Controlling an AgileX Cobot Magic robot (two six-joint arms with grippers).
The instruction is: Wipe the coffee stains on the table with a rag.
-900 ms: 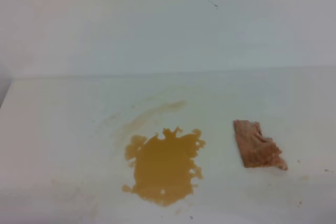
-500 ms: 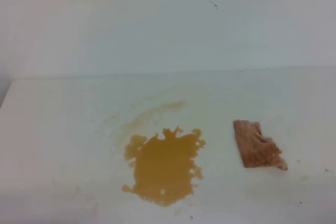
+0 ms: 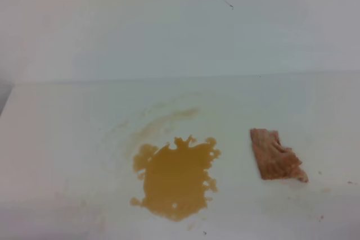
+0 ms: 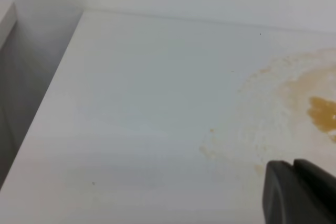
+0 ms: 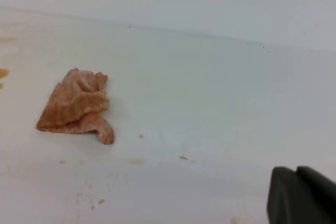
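1. In the left wrist view, only a dark corner of the left gripper (image 4: 302, 192) shows at the bottom right; how far it is open cannot be told, and nothing is seen in its hold.
2. The right gripper (image 5: 302, 195) likewise shows only as a dark corner in its own view, its opening impossible to judge. It is well apart from the rag (image 5: 77, 107).
3. The rag (image 3: 277, 155) lies crumpled on the table (image 3: 67, 139), right of the coffee stains (image 3: 175, 175) and not touching them.
4. The main amber blotch has ragged lobed edges; a fainter tan smear (image 3: 163, 121) arcs behind it.
5. Small brown specks (image 5: 137, 161) dot the white surface near the rag.
6. A plain white wall (image 3: 169, 26) rises behind the table.
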